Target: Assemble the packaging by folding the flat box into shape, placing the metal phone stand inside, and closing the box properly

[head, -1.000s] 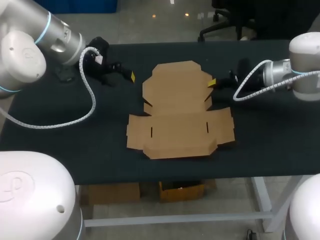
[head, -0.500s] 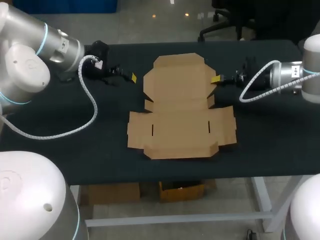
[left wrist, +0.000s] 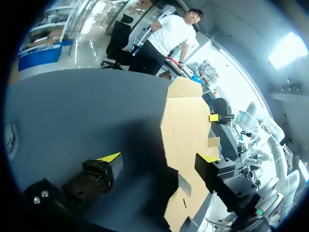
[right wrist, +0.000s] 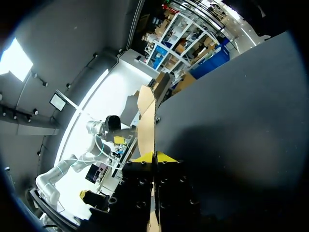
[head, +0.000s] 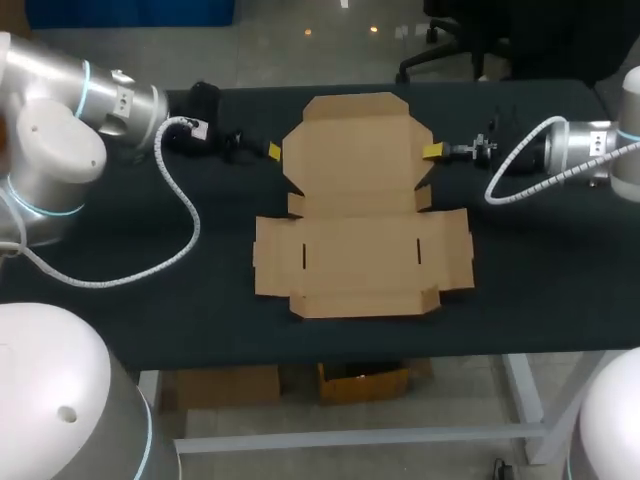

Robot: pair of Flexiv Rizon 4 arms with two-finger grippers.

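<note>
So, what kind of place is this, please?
Probably a robotics lab or test bench: a left arm and a right arm reach over a dark table, where a flat cardboard box lies unfolded.

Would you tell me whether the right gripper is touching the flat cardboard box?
Touching. The right wrist view shows the right gripper with both yellow tips pressed onto the flat cardboard box edge between them.

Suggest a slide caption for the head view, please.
Unfolded cardboard box on the black table: right claw pinching its far side flap, left claw open beside the opposite edge.
</note>
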